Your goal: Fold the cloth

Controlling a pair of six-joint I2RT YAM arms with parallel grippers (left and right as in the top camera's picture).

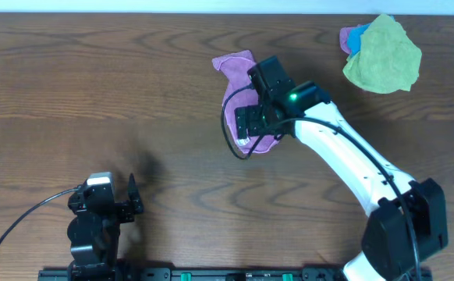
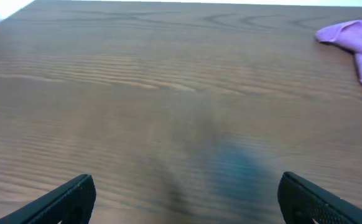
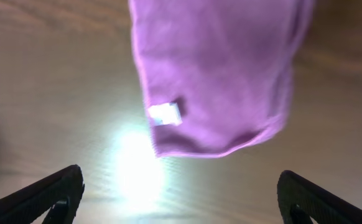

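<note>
The purple-magenta cloth [image 1: 237, 78] lies bunched and partly folded on the wooden table, centre-right, much of it hidden under my right arm. In the right wrist view the cloth [image 3: 224, 68] fills the upper middle, with its white tag [image 3: 166, 113] near the lower left corner. My right gripper [image 3: 180, 194] is open and empty, its fingers wide apart just short of the cloth's near edge; overhead it sits at the cloth's lower part [image 1: 250, 125]. My left gripper [image 2: 184, 198] is open and empty over bare table near the front left [image 1: 125, 204]. A cloth corner [image 2: 355, 37] shows far right.
A yellow-green cloth [image 1: 383, 55] lies on a blue cloth [image 1: 355, 37] at the back right. A black cable loops by the right gripper [image 1: 231, 129]. Bright glare marks the table in the right wrist view [image 3: 134, 168].
</note>
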